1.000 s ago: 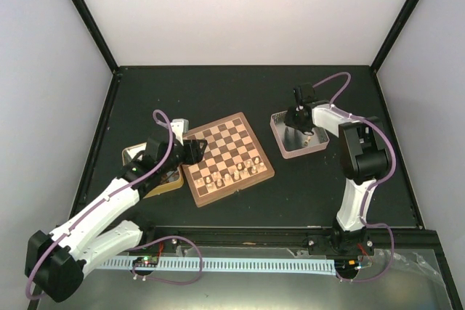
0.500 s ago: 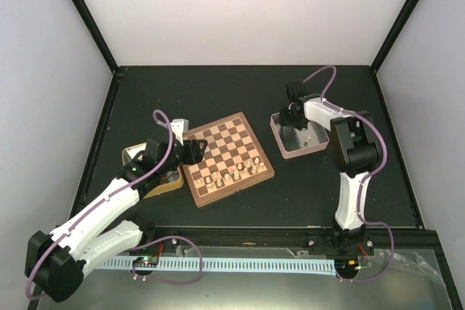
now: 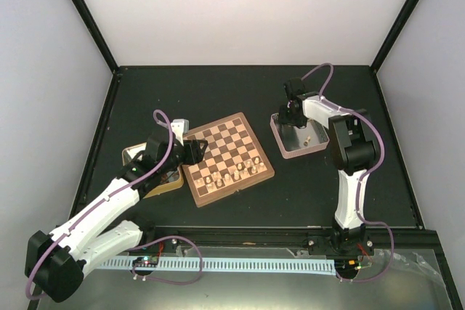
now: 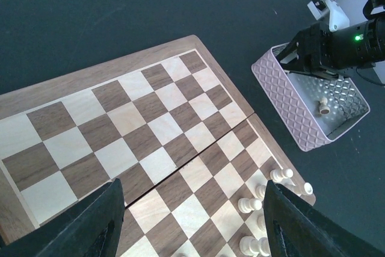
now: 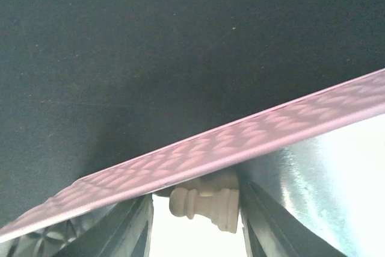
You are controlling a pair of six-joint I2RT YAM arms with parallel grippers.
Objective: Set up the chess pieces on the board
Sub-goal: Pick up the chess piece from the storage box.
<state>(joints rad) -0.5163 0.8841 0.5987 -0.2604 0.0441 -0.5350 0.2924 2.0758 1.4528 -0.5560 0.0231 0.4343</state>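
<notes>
The board lies at the table's middle, with several cream chess pieces on its near rows. They also show in the left wrist view. My left gripper hangs open and empty over the board's left edge. My right gripper is down in the far left corner of the pink tray. Its jaws stand on either side of a chess piece lying on its side. The piece's base touches the right finger; a small gap shows at the left finger. Another piece lies loose in the tray.
The pink tray's wall runs right in front of the right gripper. A shallow gold-coloured tray sits under my left arm, left of the board. Black frame rails border the dark table.
My right gripper has moved a little across the pink tray to its far left corner. The left arm and the board's pieces have not moved.
</notes>
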